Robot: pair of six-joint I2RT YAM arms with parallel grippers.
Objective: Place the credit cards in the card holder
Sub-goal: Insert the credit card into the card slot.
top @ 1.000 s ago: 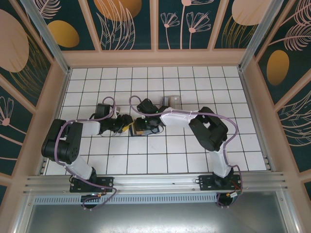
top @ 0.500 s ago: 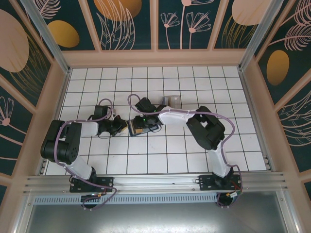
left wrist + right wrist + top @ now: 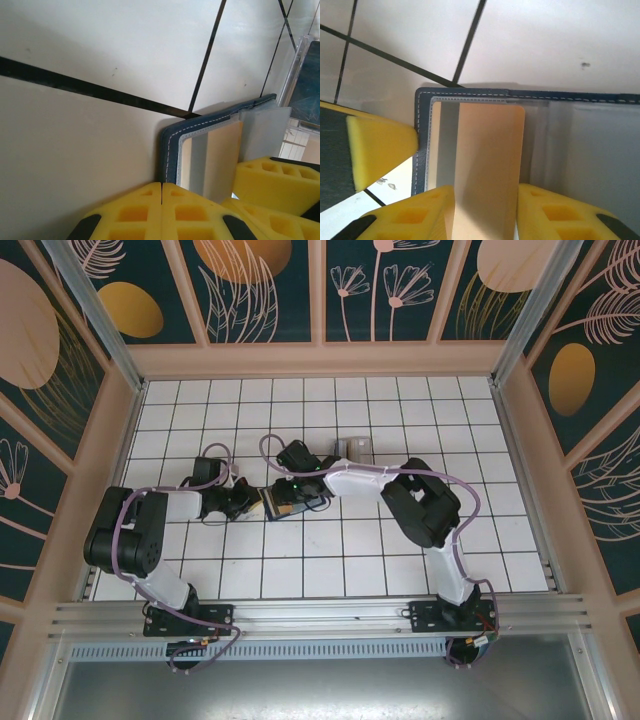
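The card holder [image 3: 590,145] is found lying open on the tiled table [image 3: 400,560], a little left of centre, where the 2 wrists meet. The right gripper [image 3: 486,194] is clamped on a beige card [image 3: 490,145] by its long edges, and the card's leading end lies over the greyish pocket beside the stitched navy border. The left gripper [image 3: 161,190] has its jaws closed on the holder's outer edge (apparently as a stop against sliding). For a clean insertion, it is judged that the card should be kept flat and square to the pocket mouth and fed slowly, with the holder braced against being pushed away. Whether the card is already under the pocket lip cannot be told. A clear rack [image 3: 300,60] beyond the holder is shown by the left wrist view. The card's squareness to the border is given by the right wrist view.
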